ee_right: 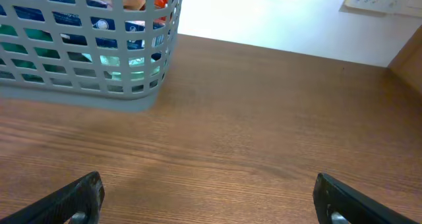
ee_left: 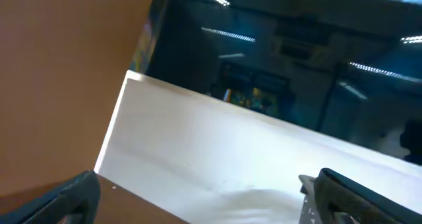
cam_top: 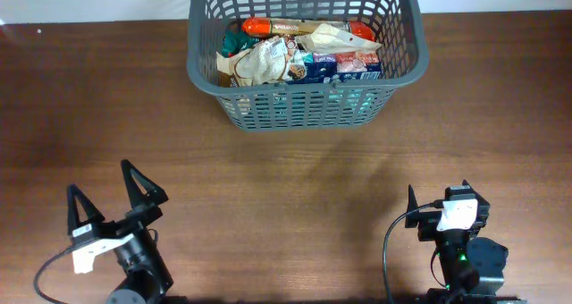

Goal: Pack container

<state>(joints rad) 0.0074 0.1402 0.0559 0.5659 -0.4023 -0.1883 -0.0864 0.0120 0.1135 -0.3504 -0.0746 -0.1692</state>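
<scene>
Container (cam_top: 304, 107) sat at the far centre of the table (cam_top: 268, 206), well apart from both arms, with snack packs (cam_top: 304, 54) heaped inside. Left gripper (cam_top: 105, 192): fingers spread, empty. Right gripper (ee_right: 211, 201): fingers likewise parted, holding nothing. Judged stiff plastic, fairly light even loaded, with smooth lattice walls. The thick rim looked the surest hold.
</scene>
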